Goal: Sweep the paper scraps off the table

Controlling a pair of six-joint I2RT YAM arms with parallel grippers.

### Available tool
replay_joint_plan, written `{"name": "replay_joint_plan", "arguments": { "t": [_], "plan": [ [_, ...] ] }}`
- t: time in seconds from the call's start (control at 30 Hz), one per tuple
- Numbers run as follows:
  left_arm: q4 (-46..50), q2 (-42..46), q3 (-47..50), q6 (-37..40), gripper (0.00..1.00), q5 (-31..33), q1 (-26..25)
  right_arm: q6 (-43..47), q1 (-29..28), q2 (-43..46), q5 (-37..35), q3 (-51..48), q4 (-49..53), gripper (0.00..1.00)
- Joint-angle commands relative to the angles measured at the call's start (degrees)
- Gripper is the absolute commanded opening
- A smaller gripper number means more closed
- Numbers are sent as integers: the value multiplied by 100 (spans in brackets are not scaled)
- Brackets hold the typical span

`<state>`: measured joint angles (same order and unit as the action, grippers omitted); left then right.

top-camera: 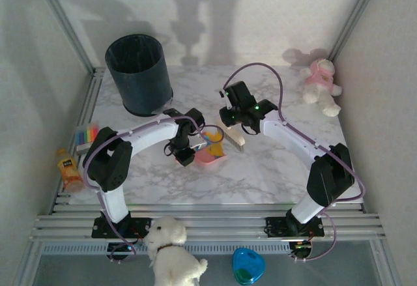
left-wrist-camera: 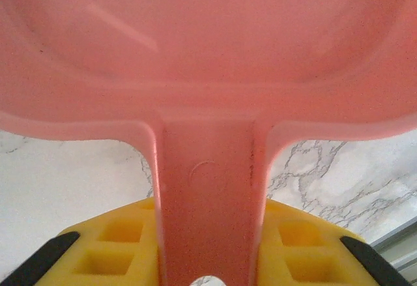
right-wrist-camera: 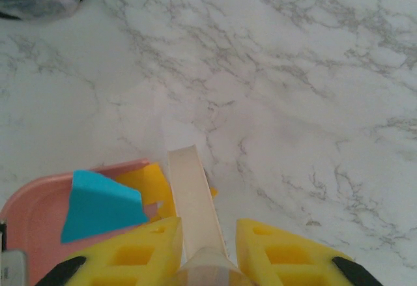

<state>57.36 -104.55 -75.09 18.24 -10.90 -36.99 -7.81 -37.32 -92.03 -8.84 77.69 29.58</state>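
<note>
Paper scraps (right-wrist-camera: 101, 204), one teal piece and some orange-yellow ones, lie inside the pink dustpan (left-wrist-camera: 208, 58), which sits near the middle of the table (right-wrist-camera: 293, 71). A tiny yellow sliver shows next to the brush (right-wrist-camera: 192, 195) at the pan's edge; I can't tell whether it is in the pan or on the marble. The left gripper (left-wrist-camera: 208, 250) is clenched on the dustpan's handle. The right gripper (right-wrist-camera: 208, 253) is clenched on the brush's pale handle, with the brush just beside the pan. To my eye the sweeping is close to finished. Doing it well means pressing the pan's lip flat on the table so nothing slips under and drawing the brush in short strokes into the pan. The pan should then travel level to the dark bin (top-camera: 138, 74) at the back left.
</note>
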Motion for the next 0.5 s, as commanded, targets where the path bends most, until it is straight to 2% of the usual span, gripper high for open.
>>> {"name": "replay_joint_plan", "arguments": {
  "t": [0.0, 0.3, 0.47],
  "plan": [
    [214, 181, 82, 109, 0, -80, -27, -159, -4, 238, -303, -94, -577, 0],
    [189, 129, 66, 104, 0, -79, -25, -264, 2, 160, -1301, -458, -1219, 0],
    [179, 89, 79, 99, 0, -71, -22, -210, -1, 97, -1303, -691, -1497, 0]
  ]
}}
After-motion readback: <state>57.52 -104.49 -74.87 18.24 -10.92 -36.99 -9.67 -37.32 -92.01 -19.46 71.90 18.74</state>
